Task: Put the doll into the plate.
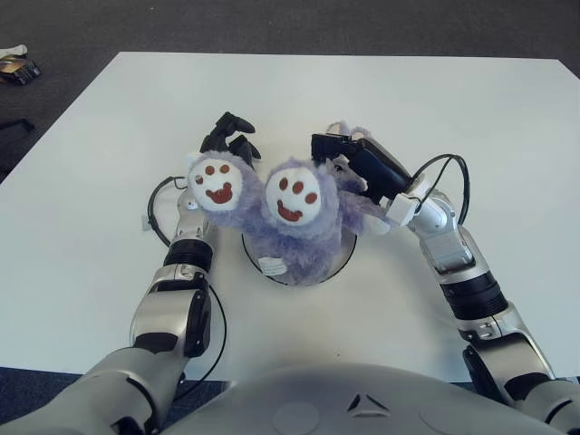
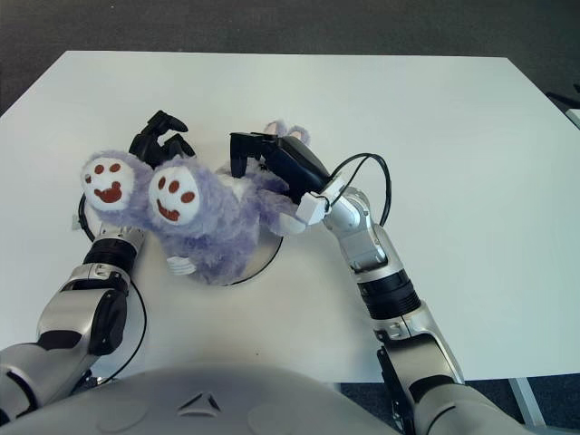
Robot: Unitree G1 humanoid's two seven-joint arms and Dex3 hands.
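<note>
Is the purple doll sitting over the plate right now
Yes, the doll sits over the plate, whose dark rim shows beneath it, with the left hand and right hand beside it.

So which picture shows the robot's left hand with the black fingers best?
The right eye view. There the left hand shows from behind the doll's feet, its black fingers against the white table. In the left eye view the same hand sits tighter against the doll's foot, so less of it shows.
</note>
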